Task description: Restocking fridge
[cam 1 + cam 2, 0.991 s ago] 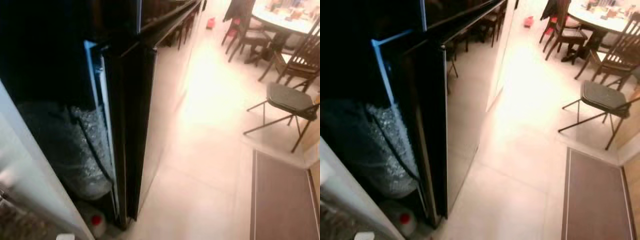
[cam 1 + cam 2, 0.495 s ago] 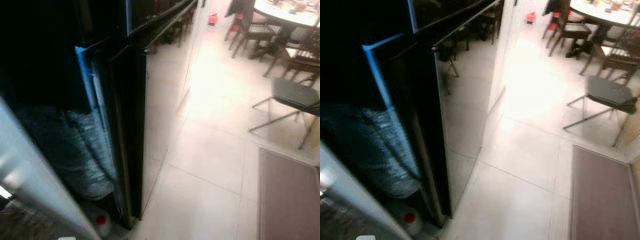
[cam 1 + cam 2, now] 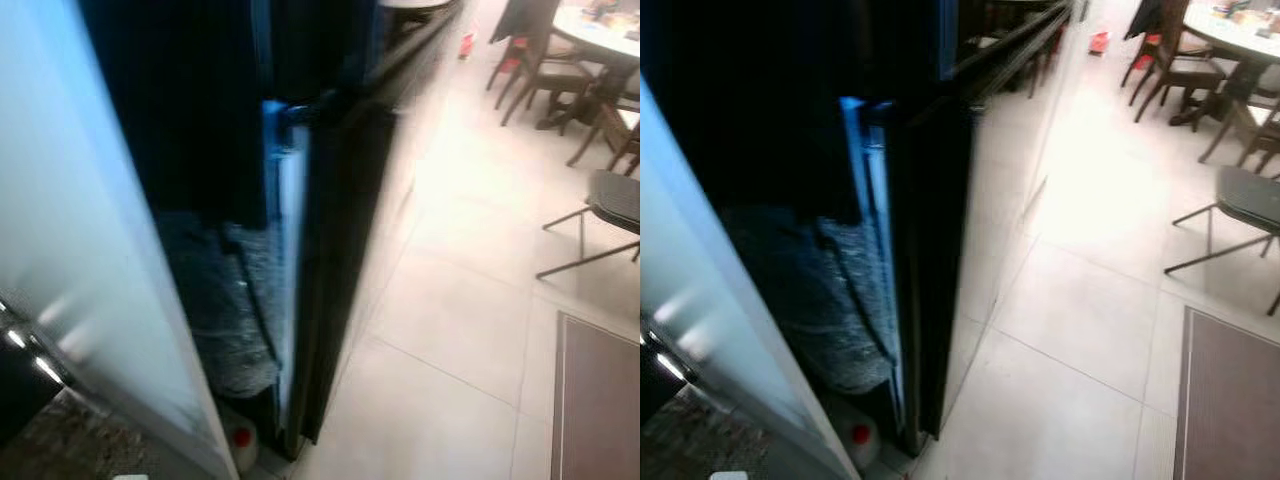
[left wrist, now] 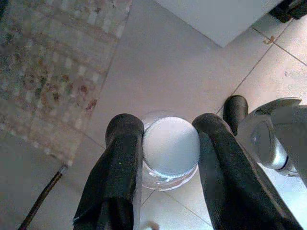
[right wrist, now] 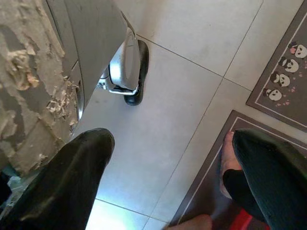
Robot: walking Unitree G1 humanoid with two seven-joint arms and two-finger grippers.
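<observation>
Fridge beside pale tiled floor

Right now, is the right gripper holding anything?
No, in the right wrist view the right gripper is open, with only floor tile and the edge of a mat between its fingers.

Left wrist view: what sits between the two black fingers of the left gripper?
A clear jar with a white lid sits between the left gripper's two fingers, touching both, with pale floor tiles beneath it.

open tile floor, dark fridge door blocking left
</observation>
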